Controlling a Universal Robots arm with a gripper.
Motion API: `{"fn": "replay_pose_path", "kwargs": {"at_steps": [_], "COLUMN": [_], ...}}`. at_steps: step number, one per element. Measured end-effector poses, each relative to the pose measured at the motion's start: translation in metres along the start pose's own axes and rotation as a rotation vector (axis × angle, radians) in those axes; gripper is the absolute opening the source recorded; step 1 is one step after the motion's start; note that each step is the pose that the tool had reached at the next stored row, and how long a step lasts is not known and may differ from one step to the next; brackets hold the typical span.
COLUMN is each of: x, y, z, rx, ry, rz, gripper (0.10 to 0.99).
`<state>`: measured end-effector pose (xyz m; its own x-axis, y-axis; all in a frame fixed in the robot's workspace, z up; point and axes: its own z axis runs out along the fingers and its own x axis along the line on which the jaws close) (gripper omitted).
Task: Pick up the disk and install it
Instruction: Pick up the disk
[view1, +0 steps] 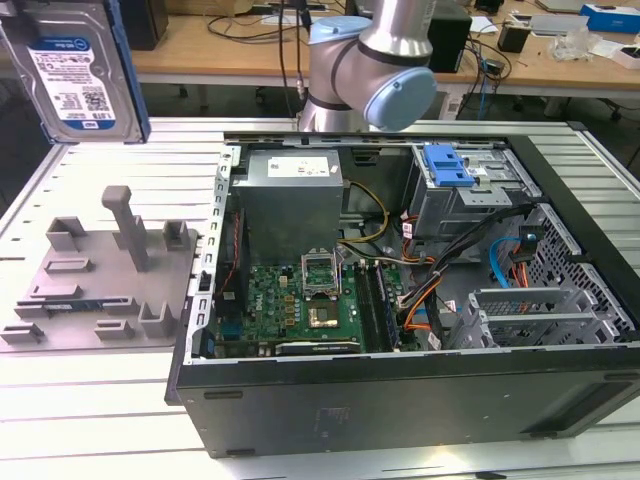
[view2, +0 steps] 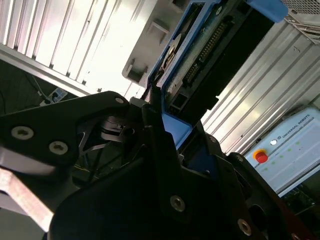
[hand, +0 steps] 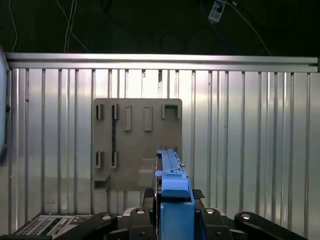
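The disk (view1: 75, 70) is clamped edge-on by the gripper (hand: 173, 202), above the fixture (view1: 100, 290) at the exterior view's left; a firm, untilted hold seems needed.

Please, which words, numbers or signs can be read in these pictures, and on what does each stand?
On the disk, a white-and-blue label: a maker's name, not quoted, and '1.0TB'; fine print too small to read.
On the power supply, a sticker: too small to read.
On the grey box with the red button: a maker's name only, not quoted.
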<state>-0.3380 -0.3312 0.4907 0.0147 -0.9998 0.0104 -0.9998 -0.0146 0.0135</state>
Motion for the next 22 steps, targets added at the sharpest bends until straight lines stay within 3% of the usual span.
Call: {"fn": "replay_pose_path", "kwargs": {"at_steps": [3, 4, 7, 11, 20, 22], "x": [0.0039, 0.0055, 0.0078, 0.0133, 0.0227, 0.0259], "y": [-0.0157, -0.0242, -0.0379, -0.0680, -0.1192, -0.1370], "z": [-0.0003, -0.0003, -0.0006, -0.0009, -0.0014, -0.0016], "rx": [-0.001, -0.002, -0.005, -0.008, -0.013, -0.015], "ry": [0.0000, 0.0000, 0.0000, -0.0001, -0.0002, -0.0002], "rz": [0.000, 0.000, 0.000, 0.000, 0.000, 0.000], "gripper": [0.365, 0.365, 0.365, 0.365, 0.365, 0.365]}}
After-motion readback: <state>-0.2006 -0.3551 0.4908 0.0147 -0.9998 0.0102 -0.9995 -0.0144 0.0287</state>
